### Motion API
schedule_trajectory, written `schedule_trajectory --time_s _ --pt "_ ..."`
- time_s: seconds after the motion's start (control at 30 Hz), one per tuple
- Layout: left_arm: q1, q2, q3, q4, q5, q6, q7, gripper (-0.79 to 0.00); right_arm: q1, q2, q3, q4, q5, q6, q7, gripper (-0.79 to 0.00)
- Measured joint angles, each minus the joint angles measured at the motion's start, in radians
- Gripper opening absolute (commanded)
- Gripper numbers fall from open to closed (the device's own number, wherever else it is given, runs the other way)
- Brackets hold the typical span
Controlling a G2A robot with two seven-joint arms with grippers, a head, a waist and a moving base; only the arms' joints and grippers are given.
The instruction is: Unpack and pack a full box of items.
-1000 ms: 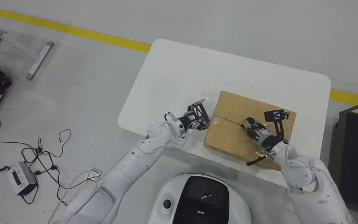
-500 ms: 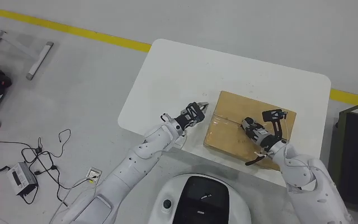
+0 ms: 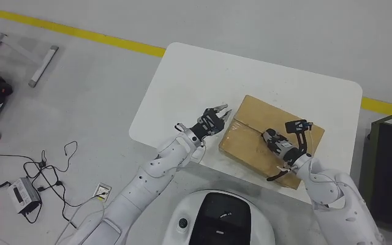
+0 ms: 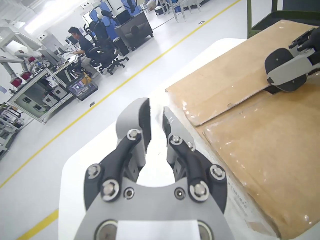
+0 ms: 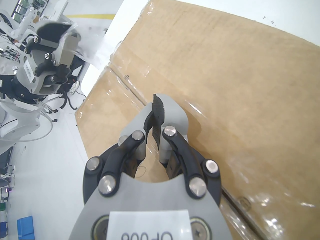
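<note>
- The box (image 3: 260, 119) lies flat on the white counter (image 3: 184, 79), on the side nearer the robot's right arm. Both top flaps are down, so unpacking has not yet begun.
- The seam (image 5: 130, 88) between the flaps runs across the lid under glossy clear tape. That tape must come off before any flap can lift.
- The left tool (image 4: 156, 108) hangs just beside the box's end, off the lid and over the counter. Its fingers are drawn nearly together.
- In the right wrist view a thin clear tape strip (image 5: 87, 53) stretches from the left tool back to the end of the seam. I judge it is pinched there and pulled outward to peel along the seam. The film is faint, so the grip is likely, not certain.
- The right tool (image 5: 156, 106) is closed with nothing between its pads. It sits low over the lid, right at the seam near the middle.
- That placement probably steadies the box, so the left arm's pull strips tape and does not drag the carton across the counter.
- The farther flap's edge sits slightly proud of the nearer one. Whether the right tool touches it I cannot tell.
- The risk is the thin strip tearing or slipping free.
</note>
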Motion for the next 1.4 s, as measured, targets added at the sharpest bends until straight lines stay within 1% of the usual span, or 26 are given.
schedule_trajectory --time_s 0.03,0.07,0.23,0.37,0.57,0.77,0.87,0.97,1.17,1.2,1.3,1.4 --pt "0.003 0.001 -0.002 -0.006 0.006 0.005 -0.001 -0.031 0.001 0.000 -0.001 0.001 -0.001 0.002 -0.001 -0.785" --pt "0.006 0.001 -0.005 -0.010 0.009 0.011 -0.001 0.000 0.002 0.000 -0.003 0.003 -0.001 0.004 -0.002 -0.785" --pt "0.013 -0.001 -0.014 -0.031 0.006 0.042 -0.002 0.000 0.009 -0.002 -0.012 0.008 -0.003 0.014 -0.006 -0.785" --pt "0.005 -0.007 -0.011 -0.042 0.013 0.073 0.004 0.000 0.011 -0.003 -0.013 0.003 0.000 0.020 -0.011 -0.785" --pt "-0.030 -0.021 0.013 -0.033 0.063 0.157 0.021 0.000 0.006 -0.001 -0.006 -0.009 0.000 0.021 -0.010 -0.785" --pt "-0.070 -0.039 0.026 -0.016 0.033 0.189 0.021 0.000 0.003 -0.001 -0.005 -0.012 -0.001 0.020 -0.009 -0.785" --pt "-0.091 -0.050 0.033 -0.014 -0.016 0.176 0.015 0.000 0.000 0.000 -0.001 -0.018 -0.002 0.022 -0.014 -0.785" --pt "-0.106 -0.059 0.043 -0.009 -0.057 0.136 0.013 0.000 -0.006 0.001 0.015 -0.036 0.007 0.026 -0.019 -0.785" --pt "-0.113 -0.070 0.059 0.009 -0.091 0.084 0.021 0.000 -0.023 0.006 0.056 -0.068 0.020 0.023 -0.005 -0.785" --pt "-0.114 -0.071 0.061 0.011 -0.092 0.075 0.024 0.000 -0.029 0.008 0.068 -0.075 0.021 0.022 -0.004 -0.736" --pt "-0.114 -0.073 0.065 0.014 -0.092 0.052 0.034 0.000 -0.047 0.011 0.096 -0.092 0.025 0.021 -0.003 -0.730" --pt "-0.110 -0.074 0.069 0.014 -0.090 0.025 0.035 0.000 -0.070 0.014 0.130 -0.107 0.034 0.025 -0.006 -0.686"
